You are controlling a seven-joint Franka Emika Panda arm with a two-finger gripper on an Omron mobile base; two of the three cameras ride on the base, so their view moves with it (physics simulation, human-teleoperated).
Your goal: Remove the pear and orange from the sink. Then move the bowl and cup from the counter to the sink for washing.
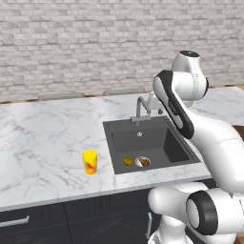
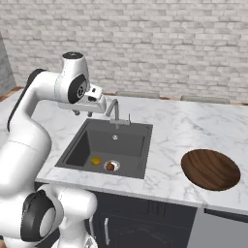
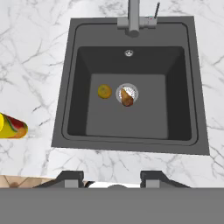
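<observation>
Hand [image 3: 112, 178] high over the sink [image 3: 70, 87], fingers apart, nothing between them. Pear [image 3: 127, 98], brownish and lumpy, lies on the steel drain [image 3: 127, 93]; orange [image 3: 104, 91], round and yellow-orange, just beside it on the basin floor, apart. Yellow cup [image 1: 89, 162] upright on the desk [image 1: 43, 138], near the sink's left rim. Right base view alone shows the dark wood bowl [image 2: 210, 169] whole, well right of the sink near the desk's front edge. Bare marble between. Faucet [image 3: 134, 17] at the far rim.
</observation>
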